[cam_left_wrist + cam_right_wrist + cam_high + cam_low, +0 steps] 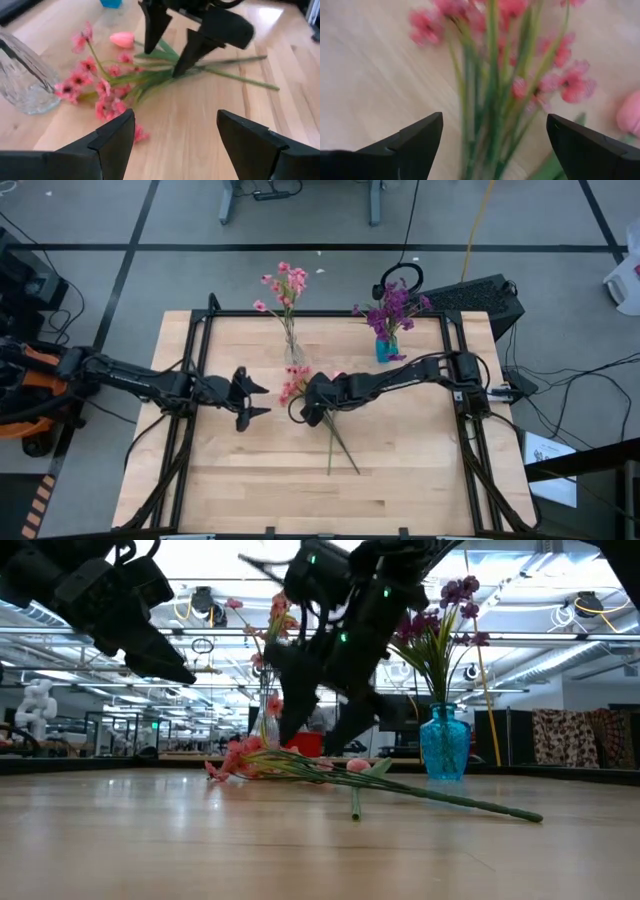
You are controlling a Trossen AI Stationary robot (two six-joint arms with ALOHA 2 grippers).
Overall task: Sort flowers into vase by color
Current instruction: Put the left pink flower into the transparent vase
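The right gripper (313, 416) hung spread wide just above the pink sprays (107, 82) lying on the table (420, 470), its fingers (155, 25) straddling the stems and holding nothing, with a pink tulip bud (123, 39) lying just beside them. The left gripper (258, 400) hovered near the blossoms, also wide open and empty. Beyond the grippers stood a clear vase (293, 348) with pink flowers and a blue vase (385, 348) with purple ones.
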